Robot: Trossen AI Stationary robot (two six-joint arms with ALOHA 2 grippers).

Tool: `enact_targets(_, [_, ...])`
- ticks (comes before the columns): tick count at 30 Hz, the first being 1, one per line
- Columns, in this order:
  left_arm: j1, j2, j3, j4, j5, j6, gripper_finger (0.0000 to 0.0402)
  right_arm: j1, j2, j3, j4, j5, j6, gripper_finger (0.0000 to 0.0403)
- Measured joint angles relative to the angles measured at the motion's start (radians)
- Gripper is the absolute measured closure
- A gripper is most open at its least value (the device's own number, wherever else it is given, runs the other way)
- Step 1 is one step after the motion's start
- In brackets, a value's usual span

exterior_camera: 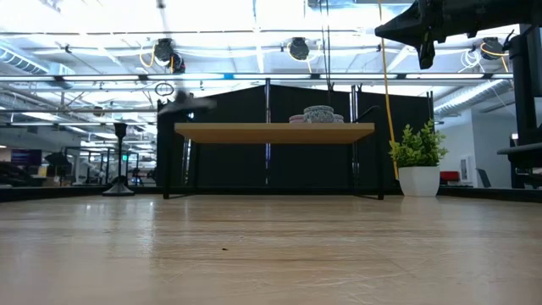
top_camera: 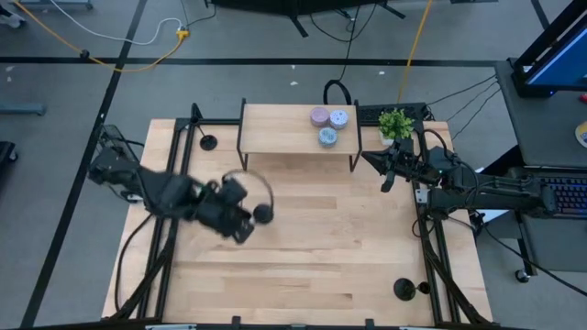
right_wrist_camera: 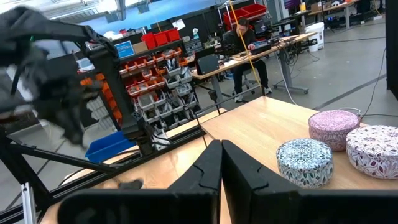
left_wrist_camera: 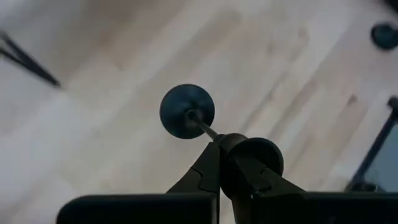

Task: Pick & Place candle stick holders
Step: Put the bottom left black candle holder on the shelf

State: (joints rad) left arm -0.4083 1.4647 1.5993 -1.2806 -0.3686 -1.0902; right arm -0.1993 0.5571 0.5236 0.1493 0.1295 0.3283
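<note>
While airborne, left claw (left_wrist_camera: 225,163) grips holder (left_wrist_camera: 187,111).

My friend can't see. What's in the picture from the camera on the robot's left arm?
The left gripper holds a black candle stick holder by its cup end, fingers shut, round base pointing away over the wooden table. Another dark round thing sits far off.

- We see bright ceiling lamps (exterior_camera: 298,48) glaring in the low view's upper part.
- The dark left arm (top_camera: 174,194) smears with motion blur.
- The pale wooden tabletop (exterior_camera: 271,280) is defocused at bottom.
</note>
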Motion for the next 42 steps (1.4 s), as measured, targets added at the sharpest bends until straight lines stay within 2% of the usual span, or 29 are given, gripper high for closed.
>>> enact_targets(6, [0.231, 0.000, 0.175, -0.003, -0.017, 0.278, 0.0392, -0.003, 0.000, 0.000, 0.000, 0.005, -0.001, 0.0402])
enact_targets(12, [0.504, -0.002, 0.323, -0.001, 0.023, 0.514, 0.0392, -0.017, 0.000, 0.000, 0.000, 0.006, -0.002, 0.0402])
enact_targets(16, [0.697, 0.000, 0.376, 0.002, 0.126, 0.615, 0.0392, -0.031, 0.000, 0.000, 0.000, 0.008, -0.001, 0.0402])
enact_targets(23, [0.979, 0.003, 0.382, 0.058, 0.291, 0.724, 0.0392, -0.054, 0.000, 0.000, 0.000, 0.008, 0.000, 0.0402])
enact_targets(28, [1.107, 0.046, 0.384, 0.076, 0.380, 0.737, 0.0392, -0.070, 0.000, 0.000, 0.000, 0.008, 0.015, 0.0402])
enact_targets(32, [1.167, 0.100, 0.383, 0.074, 0.432, 0.750, 0.0392, -0.082, 0.000, 0.000, 0.000, 0.009, 0.026, 0.0401])
enact_targets(39, [1.224, 0.156, 0.383, 0.031, 0.443, 0.760, 0.0392, -0.083, 0.000, 0.000, 0.000, 0.011, 0.026, 0.0401])
enact_targets(42, [1.235, 0.154, 0.383, 0.031, 0.438, 0.759, 0.0392, -0.083, 0.000, 0.000, 0.000, 0.043, 0.027, 0.0402])
